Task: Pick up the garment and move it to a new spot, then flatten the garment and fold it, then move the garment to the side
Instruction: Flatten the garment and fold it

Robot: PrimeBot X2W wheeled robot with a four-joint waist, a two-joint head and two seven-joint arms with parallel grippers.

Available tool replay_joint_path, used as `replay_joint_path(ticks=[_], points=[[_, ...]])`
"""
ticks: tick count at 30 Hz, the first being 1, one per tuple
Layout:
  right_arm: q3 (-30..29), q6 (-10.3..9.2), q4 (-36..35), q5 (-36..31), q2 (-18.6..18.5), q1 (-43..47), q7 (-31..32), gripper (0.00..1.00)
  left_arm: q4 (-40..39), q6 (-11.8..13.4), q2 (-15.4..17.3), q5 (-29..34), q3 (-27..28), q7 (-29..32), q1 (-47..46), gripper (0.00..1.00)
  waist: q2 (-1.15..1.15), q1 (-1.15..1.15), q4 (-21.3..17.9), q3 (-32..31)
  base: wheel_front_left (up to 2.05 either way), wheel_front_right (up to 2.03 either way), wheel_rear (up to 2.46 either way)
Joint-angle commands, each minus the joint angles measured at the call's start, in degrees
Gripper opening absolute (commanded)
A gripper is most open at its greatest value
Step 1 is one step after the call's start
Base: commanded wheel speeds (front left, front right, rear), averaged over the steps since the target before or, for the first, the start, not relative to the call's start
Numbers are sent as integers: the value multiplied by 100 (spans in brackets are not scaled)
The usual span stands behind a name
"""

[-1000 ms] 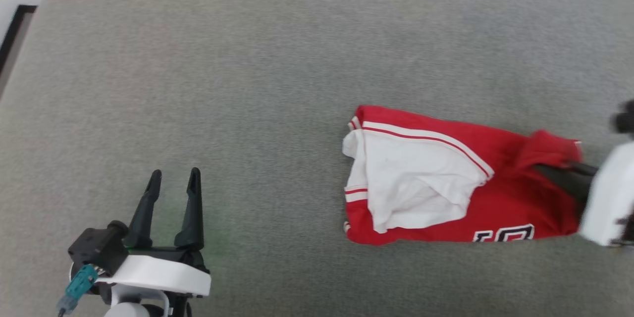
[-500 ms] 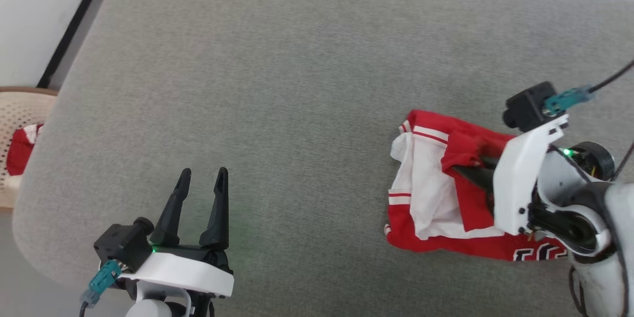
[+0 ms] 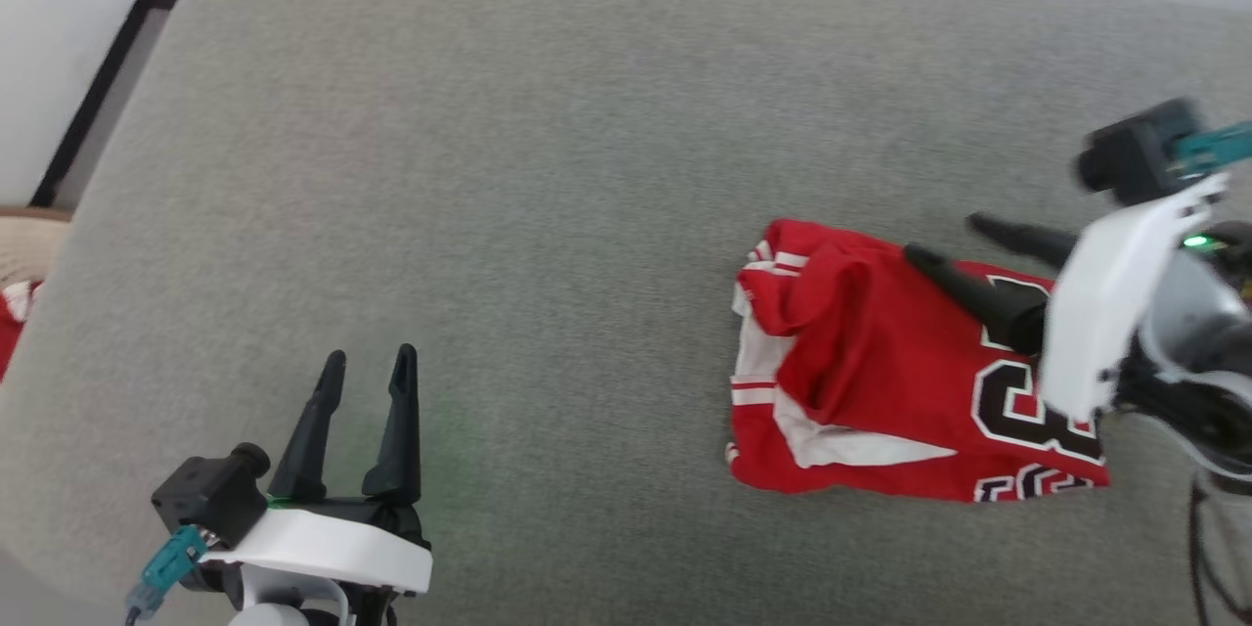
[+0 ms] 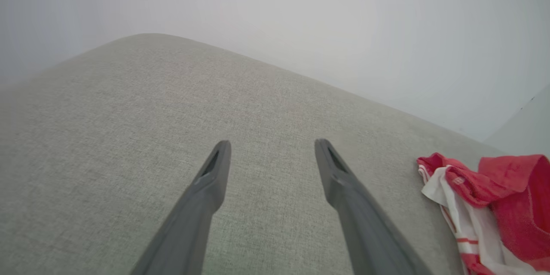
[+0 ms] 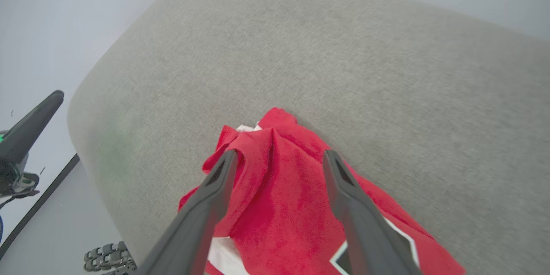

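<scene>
Nearest me, at the near left, my left tool (image 3: 371,355) hangs over bare grey fabric-covered worktop (image 3: 548,166), its two fingers spread wide with nothing between them. Well to its right the red jersey shirt (image 3: 880,372) lies rumpled on the worktop, long axis running left to right: striped white sleeve trim at the left end, the black number print at the right end. My right tool (image 3: 946,237) reaches in from the right over the shirt's far right part, fingers pointing left, spread wide and gripping nothing; a raised red fold sits loose beyond their tips.
</scene>
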Motion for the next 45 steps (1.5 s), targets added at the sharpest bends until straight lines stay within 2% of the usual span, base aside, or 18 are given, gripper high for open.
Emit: replay_joint_path(ticks=[1,7,15,20,21,24,30,35,45], points=[[-107,-1,-78,-32,-57,96,-87,100,-22,-18,29,7,22,-29,-47,100,0,0,-129,-29,0,0,0],[-598,0,-272,-90,-207,403,-642,100,-79,-18,136,104,178,-29,-6,100,0,0,-479,-111,0,0,0],[-902,0,-168,-288,-238,951,-2114,100,-117,-18,285,205,443,-29,179,100,0,0,-899,-318,0,0,0],[-1002,-1,188,-470,-150,1325,-3279,100,-136,-18,355,322,586,-29,332,100,0,0,-1061,-524,0,0,0],[-1002,-1,188,-470,-150,1325,-3279,100,-136,-18,355,322,586,-29,332,100,0,0,-1061,-524,0,0,0],[-983,0,435,-547,-120,1555,-3967,100,-133,-18,360,395,653,-29,421,100,0,0,-1119,-672,0,0,0],[-773,0,1043,-591,-64,1977,-5188,100,-122,-17,316,525,770,-29,666,100,0,0,-1203,-959,0,0,0],[-610,-1,1582,-659,-53,2224,-5969,100,-217,-18,289,620,869,-29,910,100,0,0,-1240,-1178,0,0,0],[-517,0,2425,-842,43,2467,-6472,100,-251,-18,294,687,853,-29,1227,100,0,0,-1271,-1416,0,0,0]])
